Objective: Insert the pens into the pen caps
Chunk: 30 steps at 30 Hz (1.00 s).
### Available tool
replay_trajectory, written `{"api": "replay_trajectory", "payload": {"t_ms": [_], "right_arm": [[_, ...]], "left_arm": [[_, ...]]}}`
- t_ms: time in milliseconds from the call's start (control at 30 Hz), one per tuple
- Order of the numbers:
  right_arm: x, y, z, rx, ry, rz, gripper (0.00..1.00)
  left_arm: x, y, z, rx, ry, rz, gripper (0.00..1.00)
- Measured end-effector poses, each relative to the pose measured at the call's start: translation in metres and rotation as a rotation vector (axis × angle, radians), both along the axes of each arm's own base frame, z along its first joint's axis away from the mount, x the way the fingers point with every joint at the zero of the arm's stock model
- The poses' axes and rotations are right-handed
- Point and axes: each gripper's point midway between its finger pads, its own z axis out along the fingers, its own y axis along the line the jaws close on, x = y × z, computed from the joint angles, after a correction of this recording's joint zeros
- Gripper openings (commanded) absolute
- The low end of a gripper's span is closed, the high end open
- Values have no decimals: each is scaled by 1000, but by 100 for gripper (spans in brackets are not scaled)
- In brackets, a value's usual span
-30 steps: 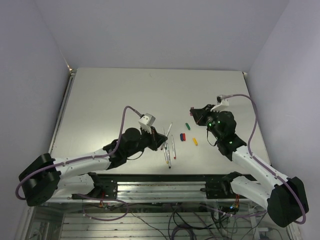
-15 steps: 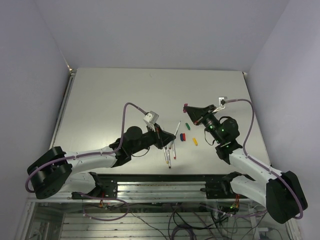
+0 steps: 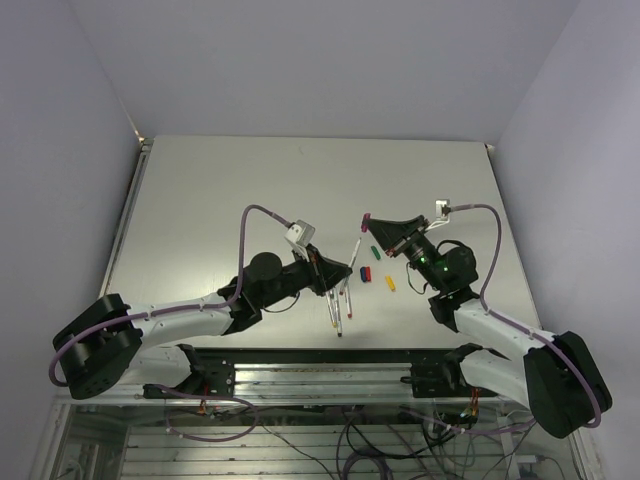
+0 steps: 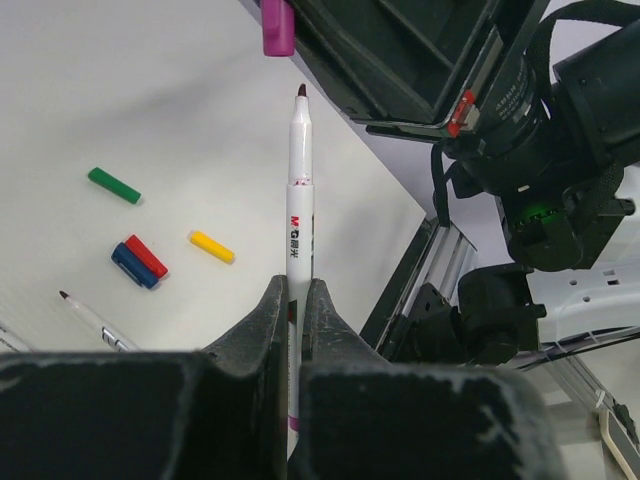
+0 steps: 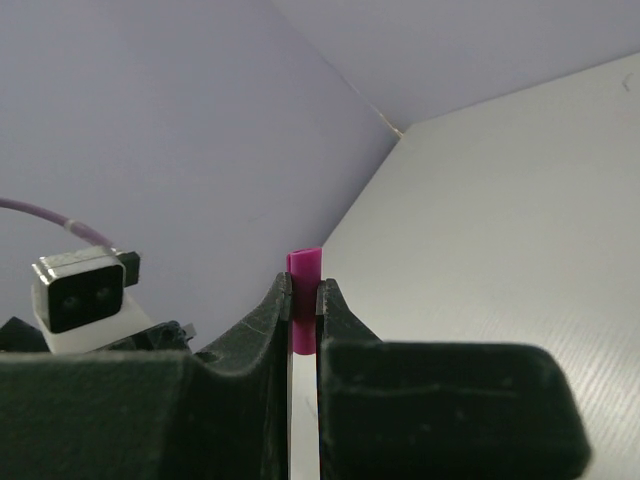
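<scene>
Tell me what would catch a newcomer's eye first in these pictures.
The left gripper holds a white pen in mid-air, its dark tip aimed at a purple cap pinched in the right gripper, a small gap between them. Below, a green cap, red cap, blue cap and yellow cap lie loose on the table.

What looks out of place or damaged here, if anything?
Nothing stands out. The left claw grips a pen, the right claw grips the purple cap, and the spare caps and spare pens lie loose on the table, none visibly broken.
</scene>
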Motion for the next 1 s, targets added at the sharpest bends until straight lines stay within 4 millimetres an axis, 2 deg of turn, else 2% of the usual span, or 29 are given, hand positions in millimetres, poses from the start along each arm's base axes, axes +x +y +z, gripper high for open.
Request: {"api": "replay_trajectory", "payload": {"t_ms": [367,1000], "right_arm": [[-7,3,12,66,-26,37,0],[-11,8,13,78,-24,63,0]], "left_arm": [[1,0,4,-16,-7,7,7],[3,-1,7,-30,-12,14,7]]}}
